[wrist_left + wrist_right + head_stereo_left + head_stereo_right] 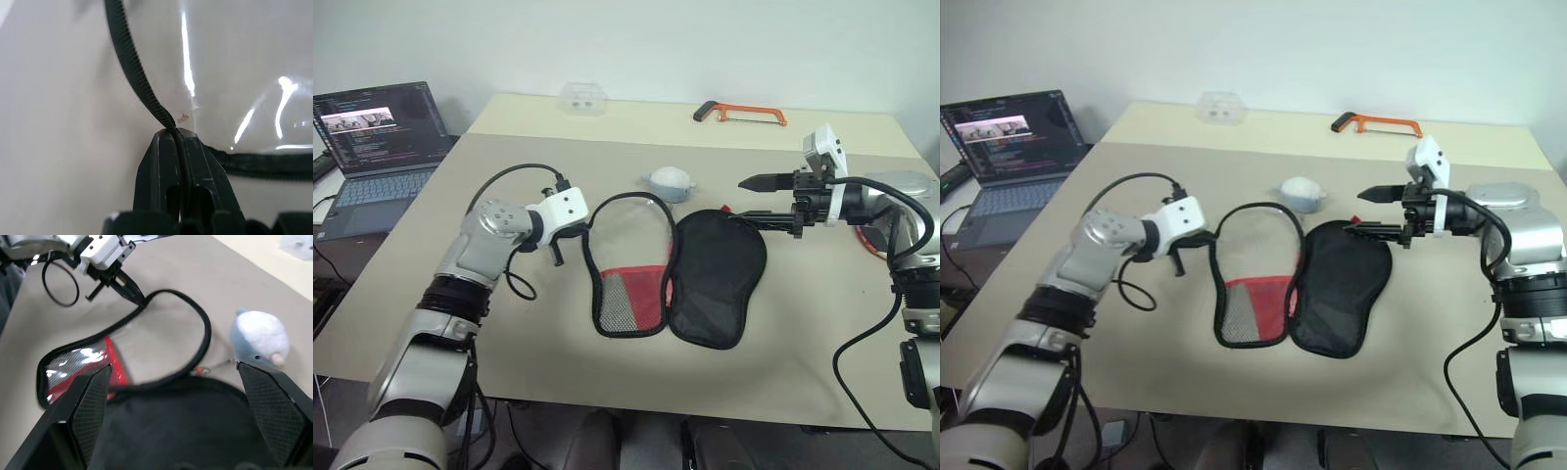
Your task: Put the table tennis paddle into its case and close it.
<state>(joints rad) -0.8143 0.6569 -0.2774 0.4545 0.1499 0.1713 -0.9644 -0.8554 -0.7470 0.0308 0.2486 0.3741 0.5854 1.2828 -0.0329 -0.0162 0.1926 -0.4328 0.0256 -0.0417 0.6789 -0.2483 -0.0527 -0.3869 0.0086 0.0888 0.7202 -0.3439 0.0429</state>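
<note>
The case [671, 274] lies opened flat in the middle of the table. Its left half has a clear window [628, 230] above a red lower part with mesh. Its right half [717, 274] is black fabric. My left gripper [583, 233] is shut on the black zip edge [142, 83] at the upper left rim of the clear half. My right gripper [744, 201] hovers open above the upper right of the black half, with nothing between its fingers [274, 406]. The paddle is mostly hidden behind my right arm.
A small grey-blue rounded plush toy [670, 182] sits just behind the case. An orange hacksaw [740, 114] and a clear plastic box [584, 99] lie at the far edge of the table [783, 372]. A laptop [380, 147] stands open off the table's left side.
</note>
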